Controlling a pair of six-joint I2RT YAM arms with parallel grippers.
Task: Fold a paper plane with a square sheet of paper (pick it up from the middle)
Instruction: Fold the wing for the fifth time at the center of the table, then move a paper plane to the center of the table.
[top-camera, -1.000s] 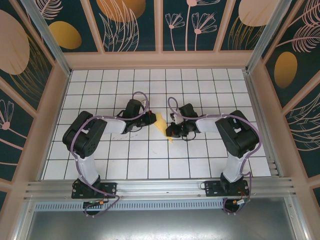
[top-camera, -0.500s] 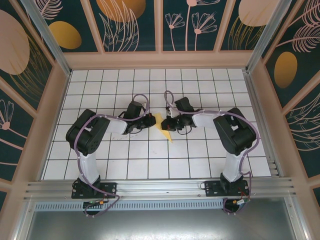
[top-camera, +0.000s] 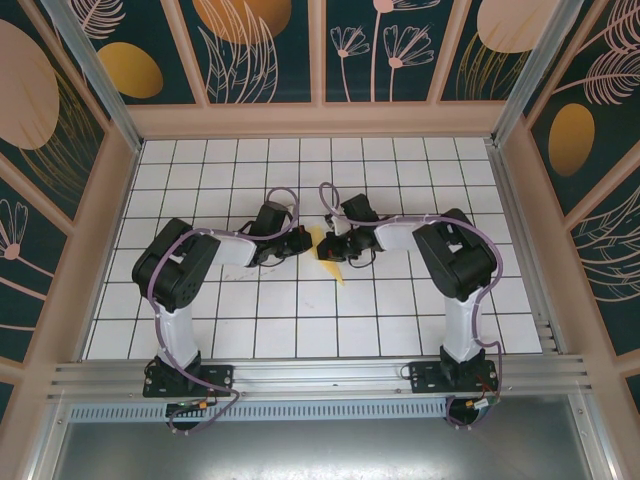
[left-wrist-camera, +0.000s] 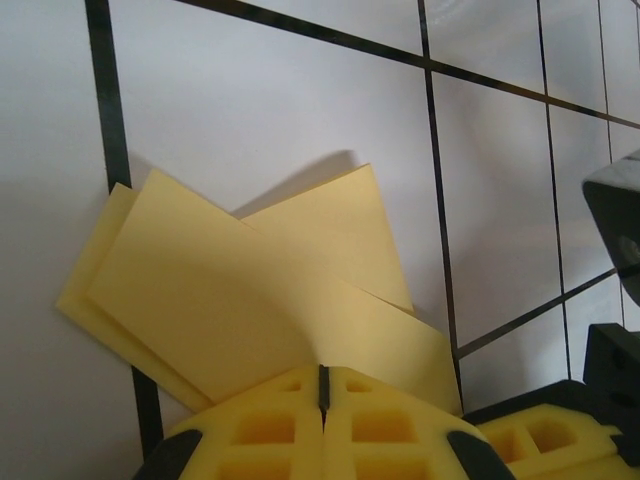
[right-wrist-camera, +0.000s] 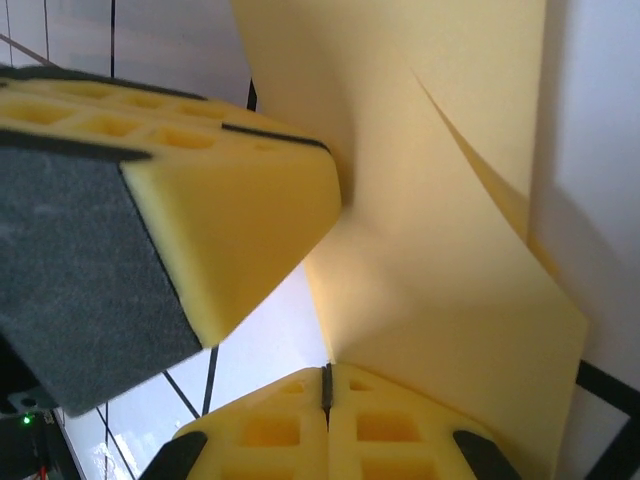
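square sheet of paper (left-wrist-camera: 250, 300), one, folded, left gripper (left-wrist-camera: 322, 385), right gripper (right-wrist-camera: 326, 385), both shut

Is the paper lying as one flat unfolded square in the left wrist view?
No, the paper is folded into several overlapping flaps, with one corner sticking out beneath another.

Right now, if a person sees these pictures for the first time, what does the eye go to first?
First the yellow paper, partly folded into overlapping flaps, in the middle of the white tiled table. Next, the left pincer and the right pincer meet at it from either side, both shut. Around the table stand dark walls with big painted flowers.
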